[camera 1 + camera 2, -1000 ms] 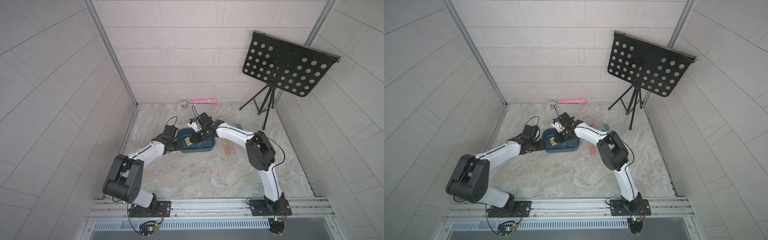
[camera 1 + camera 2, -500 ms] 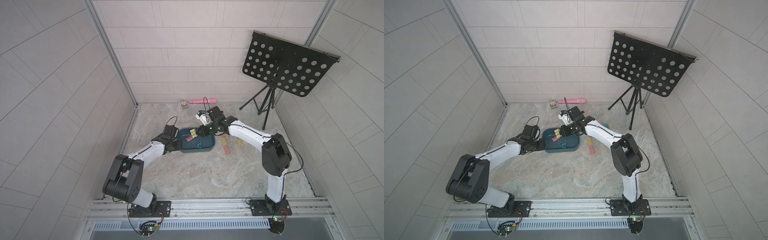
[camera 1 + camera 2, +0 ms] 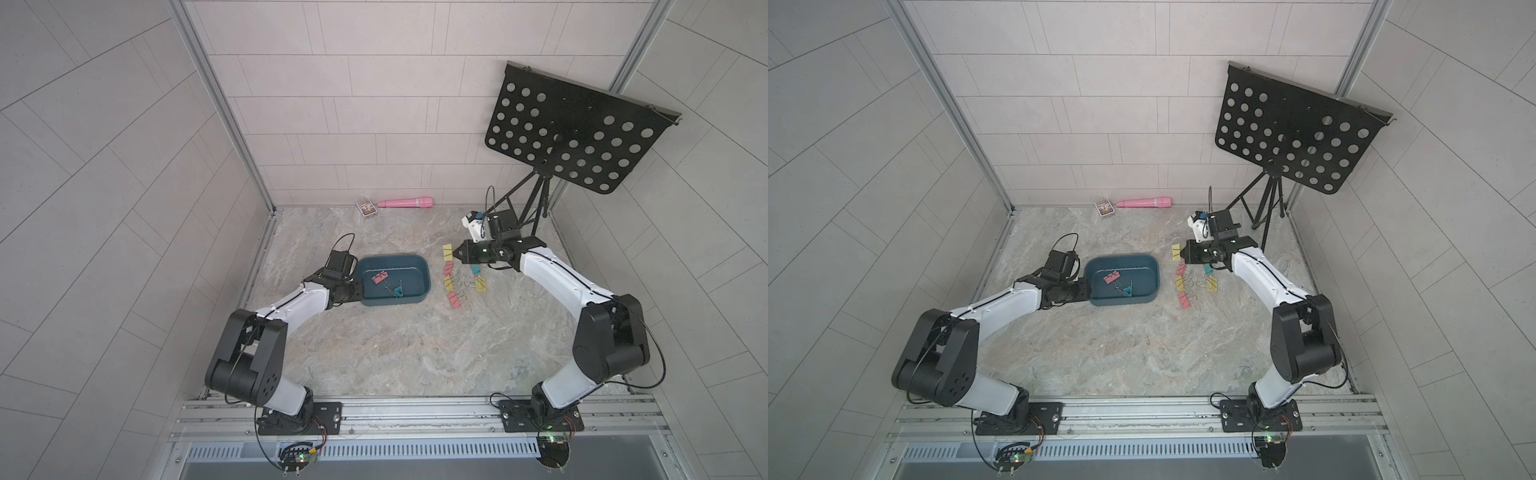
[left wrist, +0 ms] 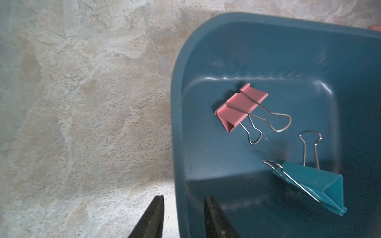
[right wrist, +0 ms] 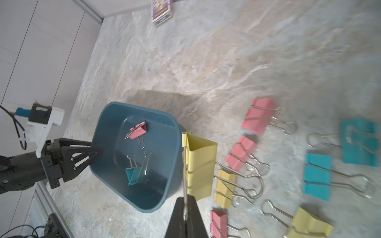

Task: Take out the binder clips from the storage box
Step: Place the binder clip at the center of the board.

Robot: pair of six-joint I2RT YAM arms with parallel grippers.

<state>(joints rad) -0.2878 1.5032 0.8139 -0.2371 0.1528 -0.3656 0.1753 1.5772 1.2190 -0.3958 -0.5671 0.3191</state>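
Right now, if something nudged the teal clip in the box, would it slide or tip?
The teal clip may topple rather than slide cleanly: it sits tilted, with its wire handles splayed. Once flat, it would likely skid easily, since the storage box floor looks smooth and glossy.

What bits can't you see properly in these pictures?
Card box print: right wrist view, cut by the picture's edge; too small in both top views.
One loose teal clip: right wrist view, blurred, cut by the picture's edge.
Whether the left claw squeezes the storage box wall: left wrist view, contact hidden below the rim.
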